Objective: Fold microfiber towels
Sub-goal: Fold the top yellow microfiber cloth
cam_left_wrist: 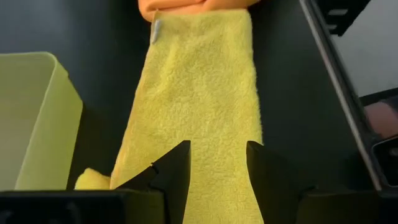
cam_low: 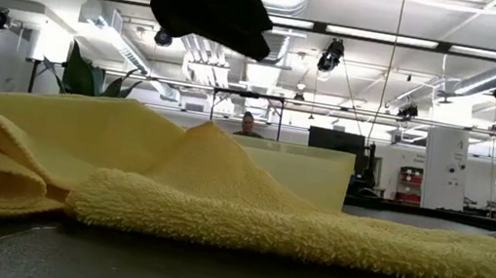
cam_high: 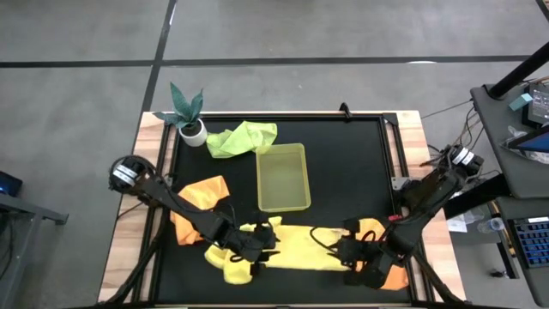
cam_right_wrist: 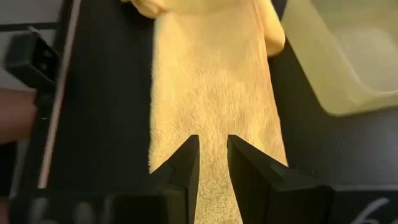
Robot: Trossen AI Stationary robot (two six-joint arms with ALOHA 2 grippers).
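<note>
A pale yellow microfiber towel (cam_high: 296, 243), folded into a long strip, lies flat on the black mat near the table's front edge, with my two grippers at its two ends. My left gripper (cam_high: 257, 246) hovers open over the strip's left end (cam_left_wrist: 199, 93). My right gripper (cam_high: 347, 253) hovers over its right end (cam_right_wrist: 211, 81), its fingers a narrow gap apart. A second crumpled yellow towel (cam_high: 232, 268) lies at the front left. There are orange towels at the left (cam_high: 202, 202) and under my right arm (cam_high: 377, 249), and a light green one (cam_high: 244, 137) at the far side.
A yellow-green plastic tray (cam_high: 283, 176) stands at the table's middle, just beyond the strip. A small potted plant (cam_high: 190, 116) stands at the far left corner. The mat's raised frame (cam_high: 403, 184) runs along the right side.
</note>
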